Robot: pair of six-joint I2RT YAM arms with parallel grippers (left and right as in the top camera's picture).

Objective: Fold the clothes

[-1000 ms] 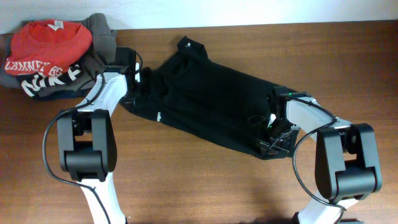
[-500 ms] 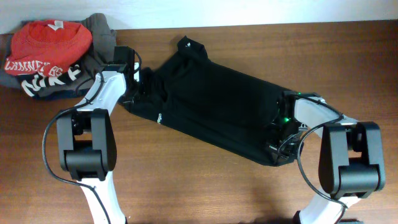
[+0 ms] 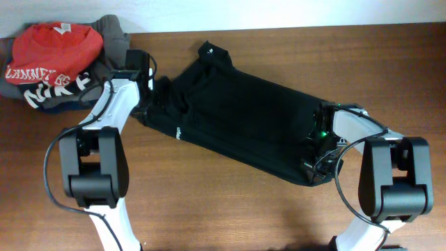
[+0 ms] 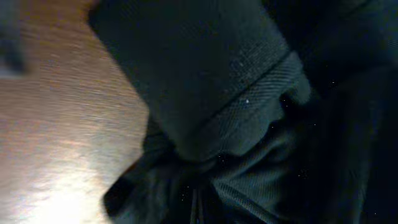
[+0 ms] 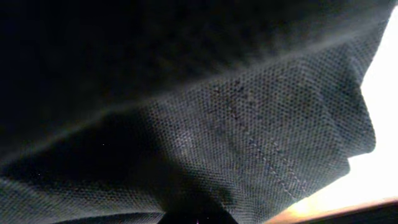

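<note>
The clothes (image 3: 237,115), one black garment with a small white logo (image 3: 179,130), lie spread diagonally across the wooden table (image 3: 230,209). My left gripper (image 3: 159,94) sits at the garment's upper left end, shut on bunched black fabric. In the left wrist view the cloth (image 4: 249,93) gathers into folds that run down into the shut jaws at the bottom. My right gripper (image 3: 311,155) is at the lower right corner, shut on the hem. The right wrist view is filled by woven black cloth (image 5: 261,130) with a stitched seam, drawn tight toward the jaws.
A pile of other clothing lies at the far left corner: a red shirt (image 3: 52,49) with white lettering, a grey garment (image 3: 111,35) behind it, and dark cloth with white letters (image 3: 56,90). It lies close to my left arm. Bare wood (image 4: 56,124) borders the fabric.
The right gripper has slid toward the garment's lower right corner and closed on the hem. The left gripper has shifted slightly toward the far left, holding its fabric.
</note>
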